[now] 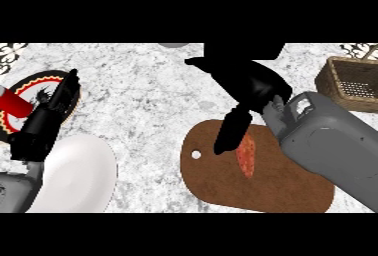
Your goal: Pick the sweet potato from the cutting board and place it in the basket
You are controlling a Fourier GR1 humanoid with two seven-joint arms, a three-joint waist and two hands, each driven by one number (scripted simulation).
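Observation:
The sweet potato (247, 156), a narrow orange-red piece, lies on the brown cutting board (221, 187) near its upper middle. My right hand (255, 87) hangs above the board's far edge, open. Its long fingers (230, 132) point down and end just left of the sweet potato's top, and the thumb sticks out to the left. Nothing is curled round the sweet potato. The woven basket (347, 85) stands at the right edge, beyond my right forearm. My left hand (44, 122) rests open at the far left, fingers pointing up.
A dark-rimmed patterned plate (22, 87) with a red object (15, 104) on it sits under my left hand. A white plate (81, 175) lies at the lower left. A grey round object (175, 45) peeks in at the top edge.

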